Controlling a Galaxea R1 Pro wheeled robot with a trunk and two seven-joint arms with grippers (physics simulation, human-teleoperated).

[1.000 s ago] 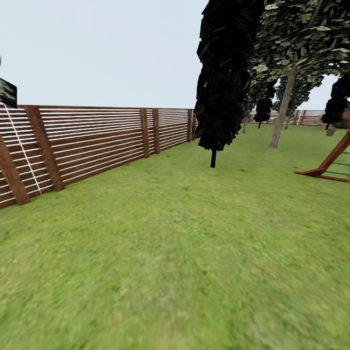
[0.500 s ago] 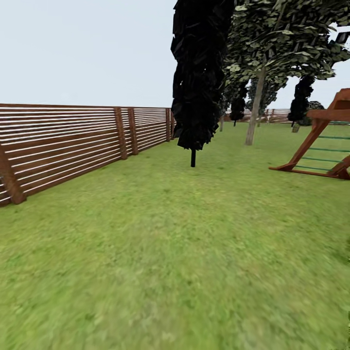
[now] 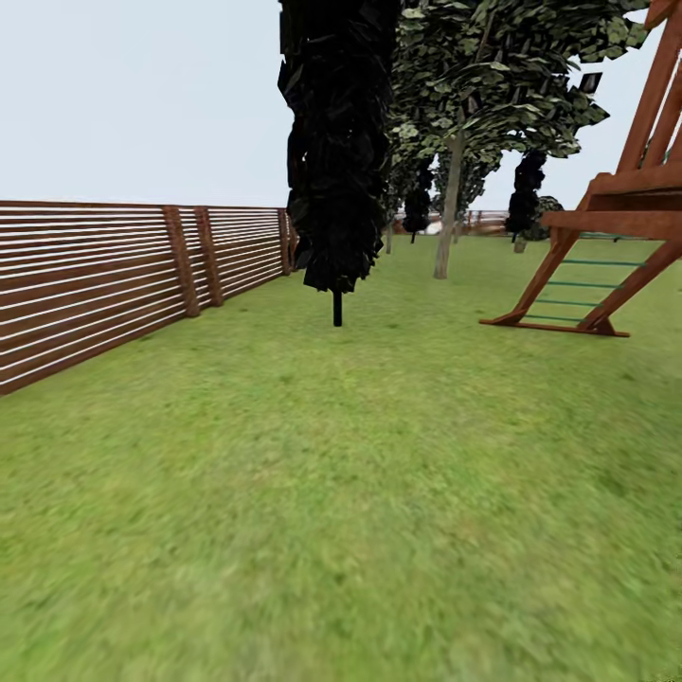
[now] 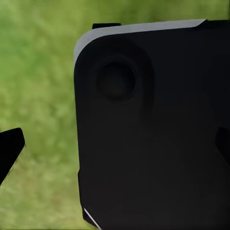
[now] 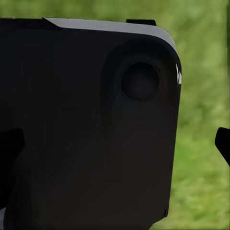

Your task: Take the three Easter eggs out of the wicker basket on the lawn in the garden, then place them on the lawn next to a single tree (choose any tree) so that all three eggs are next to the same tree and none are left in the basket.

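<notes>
Just lawn (image 3: pixel 379 493), trees (image 3: pixel 450 218), fence (image 3: pixel 104 275), climbing frame

No readable text, labels, brands or nos. anywhere: none on the fence (image 3: pixel 104 275), the climbing frame (image 3: pixel 606 246) or the black housing (image 4: pixel 153 129).

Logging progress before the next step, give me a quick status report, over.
Grippers: state unreadable in either wrist view. No eggs or basket in sight; lawn ahead, grey-trunked tree beyond. Dark conical tree stands nearer, wooden climbing frame to the right.
</notes>
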